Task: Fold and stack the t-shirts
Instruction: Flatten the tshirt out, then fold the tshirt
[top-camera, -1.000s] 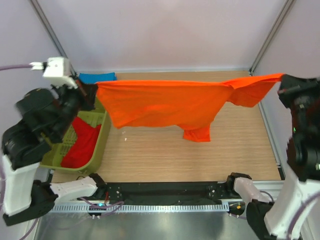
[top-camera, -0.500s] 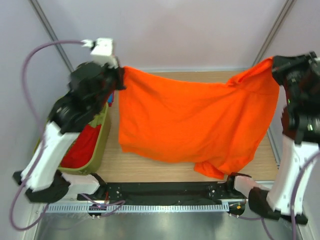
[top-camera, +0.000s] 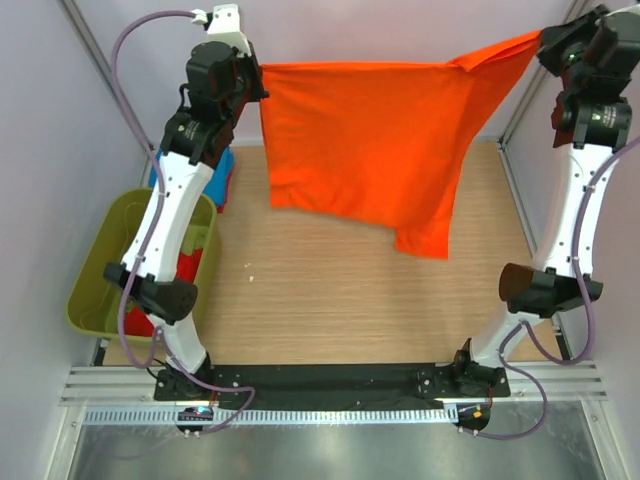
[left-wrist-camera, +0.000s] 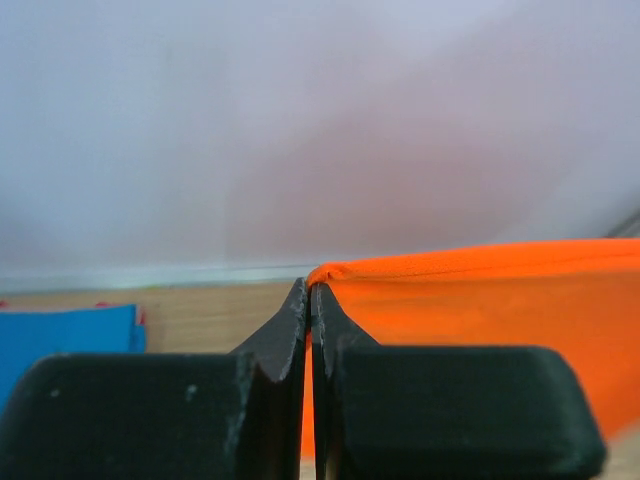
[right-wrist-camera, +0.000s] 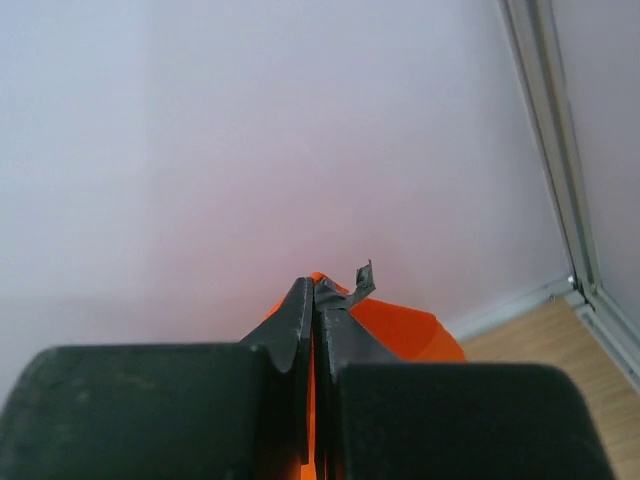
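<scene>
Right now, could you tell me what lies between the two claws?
The orange t-shirt hangs spread between the left claw and the right claw, both pinching it; top view.

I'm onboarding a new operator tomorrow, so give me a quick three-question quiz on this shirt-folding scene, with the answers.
1. True or false: the orange t-shirt is already folded into a neat square.
2. Where is the blue t-shirt?
A. outside, just beyond the far end of the olive tub
B. inside that tub
C. pinched by the right arm
3. Short answer: what are the left gripper and the right gripper each shut on?

Key
1. False: it hangs spread out in the air between the two raised arms.
2. A
3. The top edge of the orange t-shirt, one gripper at each end.
</scene>
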